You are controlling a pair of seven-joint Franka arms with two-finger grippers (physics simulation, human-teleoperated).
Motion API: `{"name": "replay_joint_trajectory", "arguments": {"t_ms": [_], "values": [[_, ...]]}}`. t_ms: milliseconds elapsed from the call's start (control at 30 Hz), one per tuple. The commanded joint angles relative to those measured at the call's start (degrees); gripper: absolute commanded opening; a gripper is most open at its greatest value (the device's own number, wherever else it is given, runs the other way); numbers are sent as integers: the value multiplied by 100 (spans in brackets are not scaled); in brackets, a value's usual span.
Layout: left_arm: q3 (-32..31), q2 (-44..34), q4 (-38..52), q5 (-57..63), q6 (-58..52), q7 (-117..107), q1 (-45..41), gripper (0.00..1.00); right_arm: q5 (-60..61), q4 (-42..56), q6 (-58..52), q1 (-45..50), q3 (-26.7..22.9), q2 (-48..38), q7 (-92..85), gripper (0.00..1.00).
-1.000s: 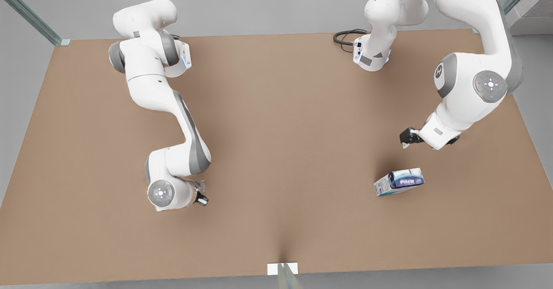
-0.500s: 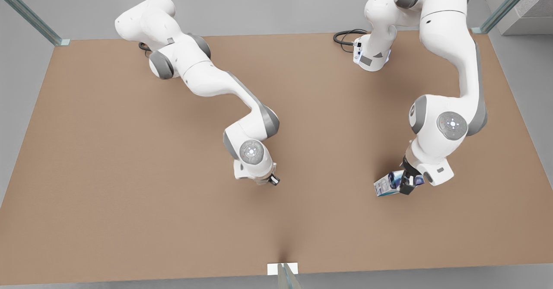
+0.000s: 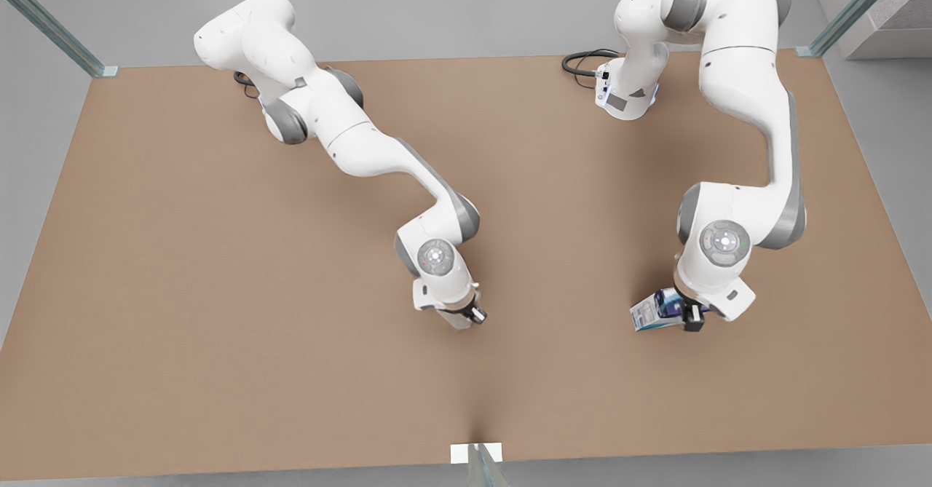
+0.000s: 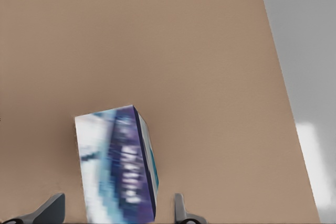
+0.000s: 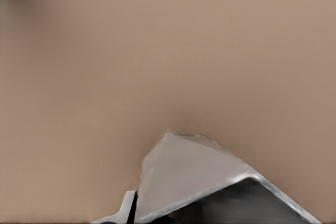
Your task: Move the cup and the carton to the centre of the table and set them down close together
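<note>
The carton (image 3: 655, 312), printed blue, purple and white, lies on its side on the light brown table (image 3: 218, 290) toward the front view's right. My left gripper (image 3: 692, 319) is down over its end. In the left wrist view the carton (image 4: 118, 166) sits between the open fingers (image 4: 52, 208), with small gaps on both sides. My right gripper (image 3: 473, 317) hangs low near the table's centre. It is shut on the pale grey faceted cup (image 5: 189, 177), with one finger (image 5: 127, 205) against the cup's side. In the front view the wrist hides part of the cup.
Both arm bases stand at the table's far edge, with a black cable (image 3: 582, 61) beside the one on the front view's right. Glass posts mark the far corners. A white plate with a post (image 3: 477, 452) sits at the middle of the near edge.
The right arm swung from the front view's left to the table's centre, carrying the cup. The left arm came down from above onto the carton, which has not moved.
</note>
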Motion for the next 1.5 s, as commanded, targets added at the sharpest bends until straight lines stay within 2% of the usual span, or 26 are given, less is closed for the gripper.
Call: {"name": "replay_joint_trajectory", "arguments": {"t_ms": [0,33,333,400,467,600,633,667,700,733,767,800,833,867,900,1067,1133,1200,1300,1367,1467], "values": [[1,4,1,0,0,-140,-1,100,-14,2,12,0,10,-1,2,83],[10,30,-8,9,0,-484,25,100,-14,29,-6,0,10,-1,2,100],[10,92,-35,53,44,-238,193,100,21,204,126,-62,142,-62,-24,100],[18,171,-43,62,35,-238,193,100,74,196,-304,-299,379,-396,-86,100],[45,197,-43,71,26,-238,193,100,109,125,-1016,-853,388,-871,-894,100],[45,223,-43,71,26,-247,193,100,-137,-912,-2554,-2320,441,-2514,-3407,100],[45,276,-43,71,35,-247,193,100,-329,-1763,-2747,-2680,502,-3208,-4040,100],[45,294,-52,62,35,-256,193,100,-874,-2554,-3073,-3278,888,-3920,-4708,100],[45,329,-61,53,35,-256,193,100,-1227,-3600,-2810,-3841,1205,-4597,-5341,100],[45,364,-61,53,44,-264,193,100,-1227,-4321,-2379,-4061,1188,-4993,-5895,100],[36,373,-61,44,44,-264,193,100,-1227,-4621,-2431,-4228,1118,-5379,-6211,100],[45,399,-70,53,44,-238,193,94,-1218,-4770,-2528,-4307,784,-5713,-6818,100],[45,408,-70,44,53,-229,193,70,-1218,-4946,-2677,-4421,705,-5977,-7002,100],[45,408,-70,36,53,-203,193,55,-1253,-5086,-2932,-4448,626,-6381,-7275,100],[45,434,-61,44,62,-185,193,55,-1279,-5227,-2968,-4439,599,-6540,-7284,100],[36,452,-35,-8,44,-141,193,58,-1253,-5245,-2933,-4413,608,-6566,-7179,100],[-25,39,-35,-61,-105,-63,175,62,-1253,-5245,-2941,-4404,608,-6575,-7179,100],[-34,-216,-61,-360,-457,228,-106,62,-1253,-5236,-2941,-4386,608,-6575,-7179,100],[-34,-752,-272,-650,-1239,334,-1441,63,-1253,-5227,-2933,-4369,617,-6575,-7179,100],[-34,-875,-404,-861,-1283,17,-2391,63,-1253,-5219,-2933,-4360,617,-6575,-7179,100],[-34,-831,-395,-1116,-1064,-616,-2883,63,-1253,-5219,-2941,-4369,617,-6575,-7179,100]]}}
